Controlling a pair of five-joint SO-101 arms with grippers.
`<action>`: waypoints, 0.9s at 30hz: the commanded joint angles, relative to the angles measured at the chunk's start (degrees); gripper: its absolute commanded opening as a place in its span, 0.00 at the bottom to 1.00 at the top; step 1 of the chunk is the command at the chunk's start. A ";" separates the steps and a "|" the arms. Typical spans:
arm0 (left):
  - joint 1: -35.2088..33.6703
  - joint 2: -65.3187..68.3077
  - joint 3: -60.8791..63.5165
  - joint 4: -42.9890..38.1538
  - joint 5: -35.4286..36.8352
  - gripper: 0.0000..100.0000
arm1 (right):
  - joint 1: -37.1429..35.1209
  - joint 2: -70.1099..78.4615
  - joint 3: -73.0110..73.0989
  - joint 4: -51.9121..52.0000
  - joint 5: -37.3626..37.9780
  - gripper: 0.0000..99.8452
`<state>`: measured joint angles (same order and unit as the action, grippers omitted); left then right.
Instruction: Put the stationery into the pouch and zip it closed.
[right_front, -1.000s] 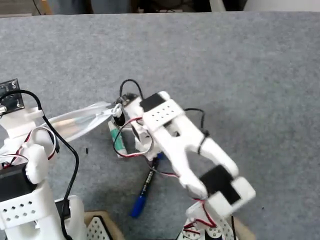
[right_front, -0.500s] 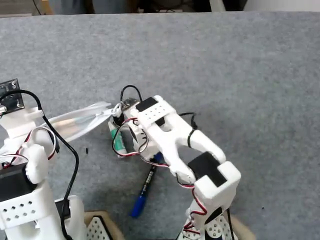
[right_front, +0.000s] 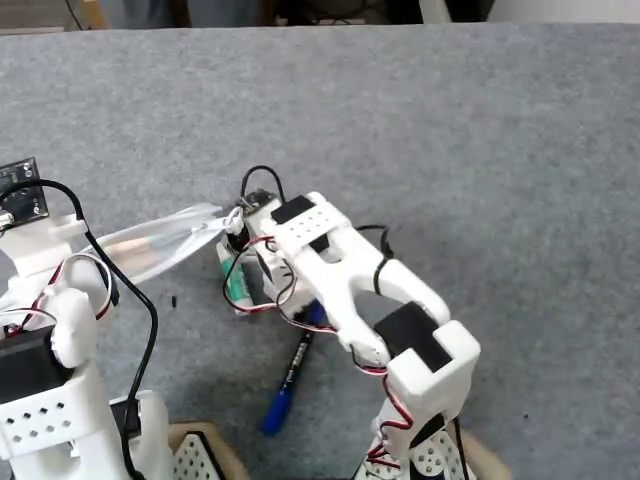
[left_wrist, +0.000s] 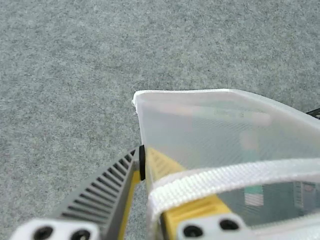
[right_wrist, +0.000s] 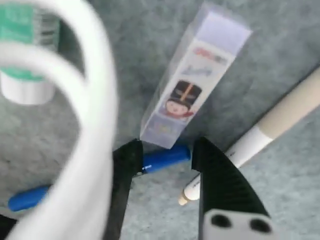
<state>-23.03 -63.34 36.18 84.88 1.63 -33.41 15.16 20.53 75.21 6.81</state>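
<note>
Grey felt covers the table (right_front: 500, 150), where the left tool (left_wrist: 145, 172) grips the clear pouch (left_wrist: 210, 130) and the right tool (right_wrist: 167, 149) hangs open over a small box (right_wrist: 192, 80) and blue pen (right_front: 285, 385).

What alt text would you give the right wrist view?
The right end effector, open, hovers over a small clear box on grey felt, a blue pen showing between its jaws. A white marker and a green-labelled tube lie nearby.

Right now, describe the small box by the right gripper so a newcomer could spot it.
On the grey table, look under the open right gripper. Just ahead of it lies the box: clear, oblong, with a toy-soldier picture, unlike the round blue pen and pale pen beside it.
</note>
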 joint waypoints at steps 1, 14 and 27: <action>0.40 -0.26 -0.31 0.09 0.35 0.03 | 2.64 -0.57 0.13 1.41 -0.44 0.17; 0.40 -0.26 -0.31 0.09 0.35 0.03 | 5.89 -0.40 0.48 4.22 -0.35 0.17; 0.40 -0.26 -0.31 0.09 0.35 0.03 | 4.57 -0.40 1.63 -0.53 2.73 0.02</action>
<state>-23.03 -63.34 36.18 84.88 1.63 -28.04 15.16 23.52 75.30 7.78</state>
